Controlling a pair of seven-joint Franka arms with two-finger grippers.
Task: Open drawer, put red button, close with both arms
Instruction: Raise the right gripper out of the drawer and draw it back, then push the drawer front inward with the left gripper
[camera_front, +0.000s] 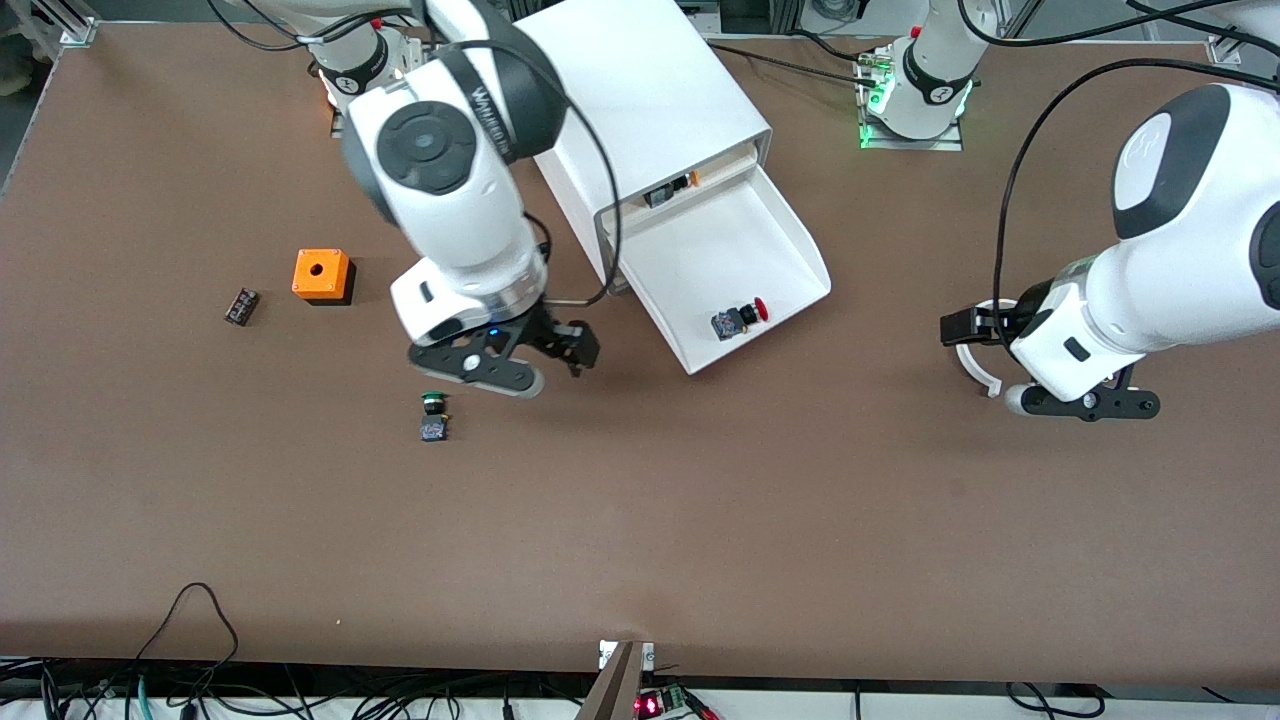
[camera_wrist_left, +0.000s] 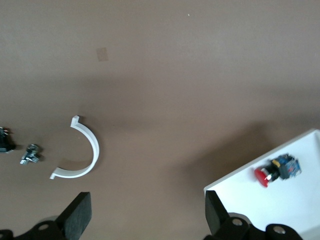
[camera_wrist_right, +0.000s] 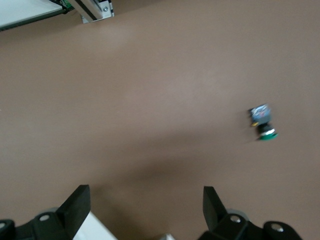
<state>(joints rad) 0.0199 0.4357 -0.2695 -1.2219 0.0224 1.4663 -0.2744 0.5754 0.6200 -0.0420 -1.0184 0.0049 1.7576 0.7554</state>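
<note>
The drawer (camera_front: 700, 245) stands pulled out of the white cabinet (camera_front: 640, 90). The red button (camera_front: 741, 319) lies in the drawer near its front wall. The left wrist view also shows the button (camera_wrist_left: 276, 171) and the drawer's corner (camera_wrist_left: 300, 205). My right gripper (camera_front: 580, 352) is open and empty, high over the table beside the drawer's front corner toward the right arm's end. The right wrist view shows it (camera_wrist_right: 144, 207) with a white drawer edge (camera_wrist_right: 102, 231) just below it. My left gripper (camera_front: 965, 328) is open and empty over the table toward the left arm's end, and its wrist view (camera_wrist_left: 145, 220) shows this too.
A green-capped button (camera_front: 433, 402) lies by the right gripper and shows in the right wrist view (camera_wrist_right: 262, 122). An orange box (camera_front: 322, 274) and a small black part (camera_front: 241, 305) lie toward the right arm's end. A white C-shaped ring (camera_front: 978, 372) lies under the left gripper.
</note>
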